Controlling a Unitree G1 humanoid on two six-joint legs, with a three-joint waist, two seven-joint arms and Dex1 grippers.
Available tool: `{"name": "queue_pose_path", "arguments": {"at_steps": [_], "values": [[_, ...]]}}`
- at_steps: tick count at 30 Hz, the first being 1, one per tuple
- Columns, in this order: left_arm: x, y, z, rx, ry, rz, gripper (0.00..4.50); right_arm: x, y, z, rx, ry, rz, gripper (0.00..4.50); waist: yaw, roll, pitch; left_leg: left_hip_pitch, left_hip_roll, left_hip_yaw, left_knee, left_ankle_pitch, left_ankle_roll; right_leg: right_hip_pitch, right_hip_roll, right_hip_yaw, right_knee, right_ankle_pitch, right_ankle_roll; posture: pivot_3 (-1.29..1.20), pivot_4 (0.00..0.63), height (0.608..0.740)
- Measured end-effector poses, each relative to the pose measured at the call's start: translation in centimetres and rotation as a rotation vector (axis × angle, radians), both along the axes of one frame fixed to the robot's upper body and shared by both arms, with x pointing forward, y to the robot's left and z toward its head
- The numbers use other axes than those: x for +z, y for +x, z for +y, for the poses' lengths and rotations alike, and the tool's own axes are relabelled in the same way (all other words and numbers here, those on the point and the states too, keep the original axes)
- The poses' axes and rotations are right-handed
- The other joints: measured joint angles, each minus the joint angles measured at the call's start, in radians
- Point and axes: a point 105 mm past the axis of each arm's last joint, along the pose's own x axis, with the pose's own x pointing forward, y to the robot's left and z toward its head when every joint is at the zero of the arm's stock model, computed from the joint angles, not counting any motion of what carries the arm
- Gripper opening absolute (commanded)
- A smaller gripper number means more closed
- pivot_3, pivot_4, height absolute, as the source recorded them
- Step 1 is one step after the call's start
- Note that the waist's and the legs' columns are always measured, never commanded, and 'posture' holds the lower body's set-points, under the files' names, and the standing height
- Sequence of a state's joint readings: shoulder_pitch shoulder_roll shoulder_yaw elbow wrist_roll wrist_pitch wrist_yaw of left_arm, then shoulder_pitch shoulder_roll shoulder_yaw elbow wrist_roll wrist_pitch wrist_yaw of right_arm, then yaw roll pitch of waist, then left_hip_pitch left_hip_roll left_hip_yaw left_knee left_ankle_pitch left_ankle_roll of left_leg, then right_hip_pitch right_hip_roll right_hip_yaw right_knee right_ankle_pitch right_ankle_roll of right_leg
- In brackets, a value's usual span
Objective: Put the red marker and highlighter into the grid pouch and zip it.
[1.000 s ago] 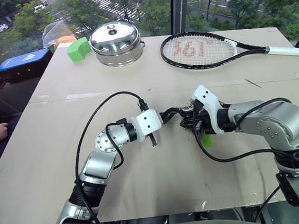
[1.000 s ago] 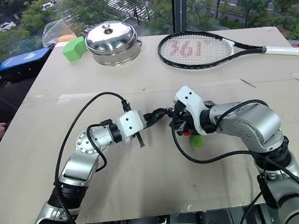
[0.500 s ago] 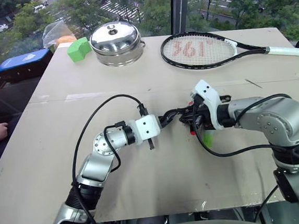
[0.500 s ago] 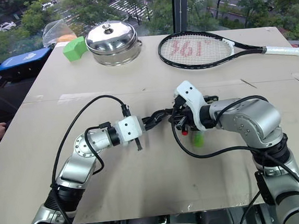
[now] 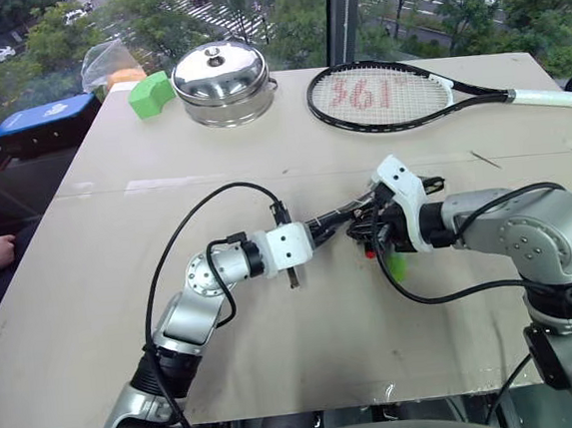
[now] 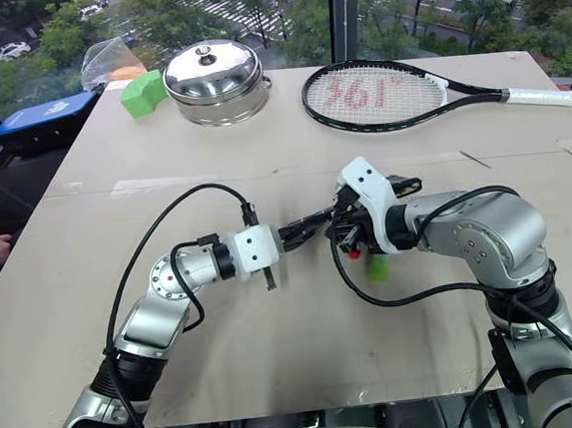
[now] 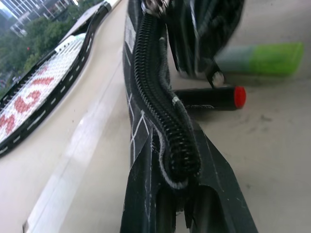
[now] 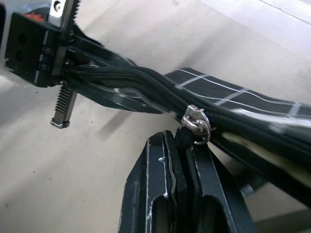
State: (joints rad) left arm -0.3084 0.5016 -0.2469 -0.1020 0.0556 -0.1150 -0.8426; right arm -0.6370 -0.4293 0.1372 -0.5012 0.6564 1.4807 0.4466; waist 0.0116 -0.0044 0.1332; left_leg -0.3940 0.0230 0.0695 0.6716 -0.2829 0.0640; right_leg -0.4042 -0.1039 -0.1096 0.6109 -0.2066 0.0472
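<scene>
A: How are the claws set?

B: The left gripper (image 7: 182, 194) is clamped on the zipper end of the grid pouch (image 7: 146, 121), which is held edge-up above the table (image 5: 278, 355). The right gripper (image 8: 182, 145) is pinched on the black pull cord just below the metal zipper slider (image 8: 196, 124).

A: And the pens?

B: The red marker (image 7: 214, 97) and the highlighter (image 7: 262, 58) are seen lying on the table beside the pouch, outside it. A racket (image 5: 396, 94), a steel pot (image 5: 222, 79) and a green block (image 5: 149, 94) are set at the far edge.
</scene>
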Motion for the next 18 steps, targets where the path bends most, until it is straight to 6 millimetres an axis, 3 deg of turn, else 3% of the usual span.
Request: {"name": "queue_pose_path", "arguments": {"at_steps": [7, 13, 16, 18], "values": [[-0.5, 0.2, 0.1, 0.012, 0.002, 0.016, 0.0, -1.9, 0.2, 3.2, 0.029, -0.015, 0.042, 0.03, 0.0, 0.0, 0.0, 0.0, 0.0, 0.0, 0.0, 0.0, 0.0, 0.0, 0.0, 0.0, 0.0, 0.0, 0.0, 0.0, 0.15, 0.74], [-0.4, 0.4, 0.2, 0.031, -0.01, 0.017, 0.0, -2.1, 0.8, 2.8, 0.011, -0.014, 0.011, 0.03, 0.002, 0.0, 0.0, 0.0, 0.0, 0.0, 0.0, 0.0, 0.0, 0.0, 0.0, 0.0, 0.0, 0.0, 0.0, 0.0, 0.15, 0.74], [-0.5, 0.0, 0.0, 0.025, -0.038, 0.039, 0.0, -2.1, 1.2, 1.2, -0.017, -0.014, -0.023, 0.91, 0.002, 0.0, 0.0, 0.0, 0.0, 0.0, 0.0, 0.0, 0.0, 0.0, 0.0, 0.0, -0.001, 0.0, 0.0, 0.0, 0.15, 0.74], [-0.2, -0.2, -0.1, 0.019, -0.067, 0.05, 0.0, -2.0, 1.2, -0.6, -0.053, -0.013, -0.039, 1.82, 0.003, 0.0, 0.0, -0.001, 0.0, 0.0, 0.0, 0.0, 0.0, 0.0, 0.0, 0.0, -0.001, 0.0, 0.0, 0.0, 0.15, 0.74]]}}
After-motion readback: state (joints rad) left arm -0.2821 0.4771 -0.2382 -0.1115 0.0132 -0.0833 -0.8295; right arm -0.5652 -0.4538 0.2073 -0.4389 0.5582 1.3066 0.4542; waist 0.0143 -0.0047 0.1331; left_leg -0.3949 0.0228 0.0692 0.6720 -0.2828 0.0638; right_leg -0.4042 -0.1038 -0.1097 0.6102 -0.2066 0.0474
